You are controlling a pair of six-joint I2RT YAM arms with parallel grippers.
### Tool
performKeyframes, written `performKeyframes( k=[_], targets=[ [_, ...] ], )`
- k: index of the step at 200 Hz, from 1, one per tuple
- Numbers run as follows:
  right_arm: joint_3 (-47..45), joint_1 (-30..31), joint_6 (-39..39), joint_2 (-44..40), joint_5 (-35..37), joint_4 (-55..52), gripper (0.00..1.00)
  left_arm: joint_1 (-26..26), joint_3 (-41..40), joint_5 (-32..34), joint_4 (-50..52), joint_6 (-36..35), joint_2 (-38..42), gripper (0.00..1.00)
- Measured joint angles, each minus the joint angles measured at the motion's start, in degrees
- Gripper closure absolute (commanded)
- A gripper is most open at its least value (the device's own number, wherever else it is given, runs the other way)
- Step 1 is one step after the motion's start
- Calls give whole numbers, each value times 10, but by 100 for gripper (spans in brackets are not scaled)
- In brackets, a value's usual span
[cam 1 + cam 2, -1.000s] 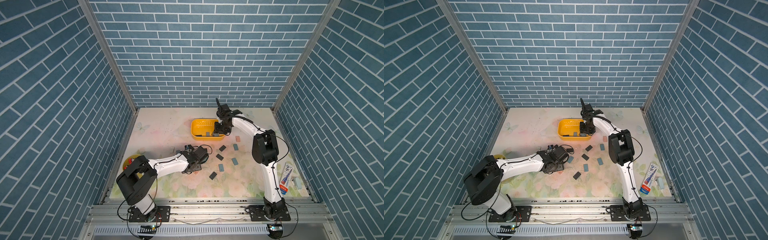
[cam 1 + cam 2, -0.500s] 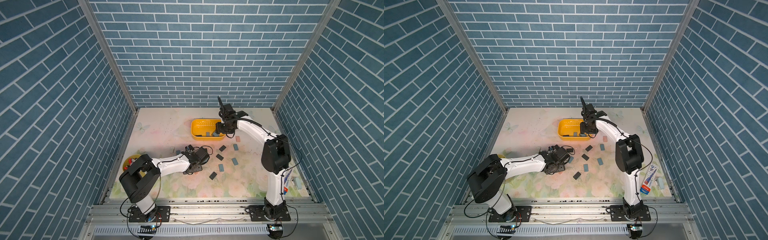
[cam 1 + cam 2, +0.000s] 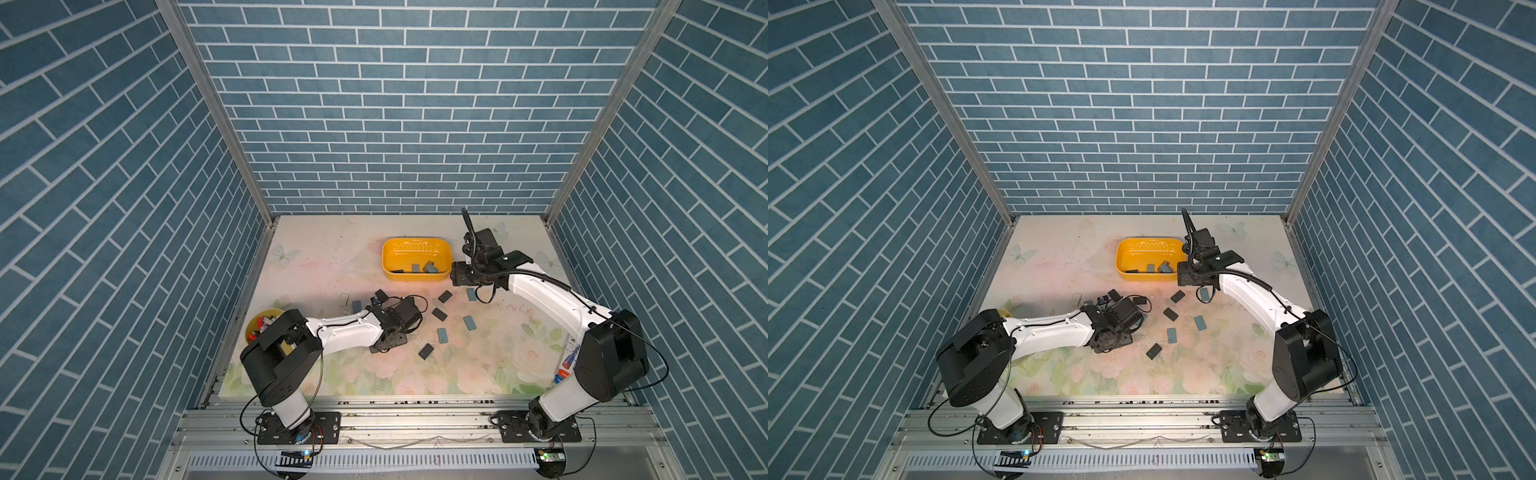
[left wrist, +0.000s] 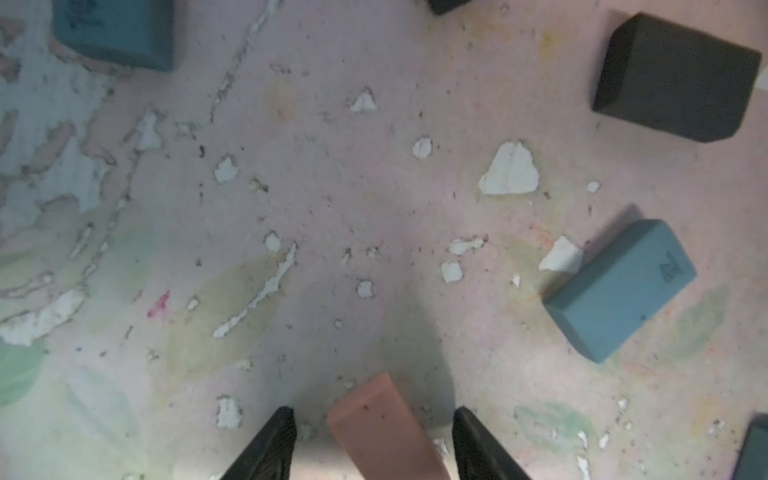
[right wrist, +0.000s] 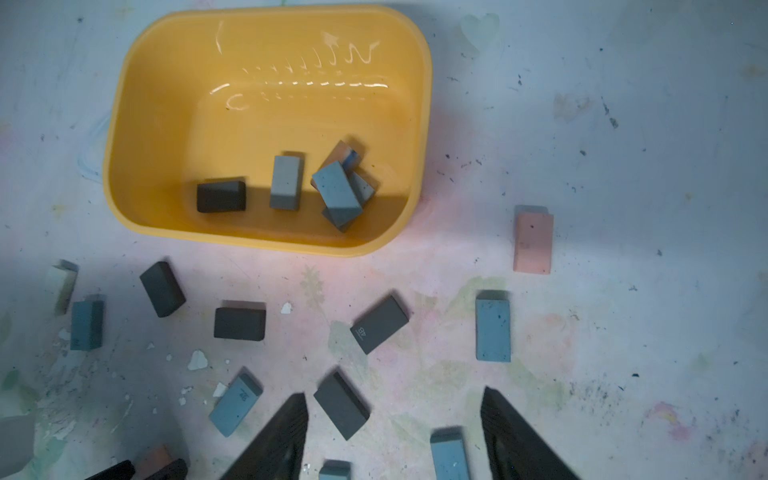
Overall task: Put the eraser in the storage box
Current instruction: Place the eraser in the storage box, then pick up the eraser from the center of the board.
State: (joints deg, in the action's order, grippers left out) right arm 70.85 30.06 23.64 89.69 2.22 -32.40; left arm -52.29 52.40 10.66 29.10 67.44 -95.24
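- The left pincer (image 4: 374,410) is open, low over the bench (image 4: 332,187). Its tips stand on either side of a pink eraser (image 4: 384,432) lying there, with a gap on each side, so there is no grip.
- The right pincer (image 5: 394,392) is wide open and empty, near the storage box (image 5: 124,137).
- The box sits toward the far side of the bench and holds several erasers (image 5: 285,181).

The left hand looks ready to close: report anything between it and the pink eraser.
Nothing visible. The pink eraser lies between the open fingers of the left hand, a gap each side; the blue eraser sits well apart.
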Motion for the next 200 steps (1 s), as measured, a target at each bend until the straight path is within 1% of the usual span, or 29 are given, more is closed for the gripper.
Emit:
performKeyframes(
  k=[34,71,127,140,150,200],
  targets=[
    [-52,0,2,-31,-1,25,32,-6,1,-7,10,25,4,44],
    [-95,0,6,-57,-4,47,32,-7,0,-7,25,38,5,50],
    [-120,0,12,-72,-16,68,31,-7,1,-5,34,37,4,60],
    [-124,0,16,-74,-16,72,31,-6,2,-3,37,35,2,66],
    [-125,0,17,-74,-16,72,31,-6,3,-1,39,31,1,68],
    [-127,0,22,-74,4,60,31,0,4,13,55,3,0,74]
  ],
)
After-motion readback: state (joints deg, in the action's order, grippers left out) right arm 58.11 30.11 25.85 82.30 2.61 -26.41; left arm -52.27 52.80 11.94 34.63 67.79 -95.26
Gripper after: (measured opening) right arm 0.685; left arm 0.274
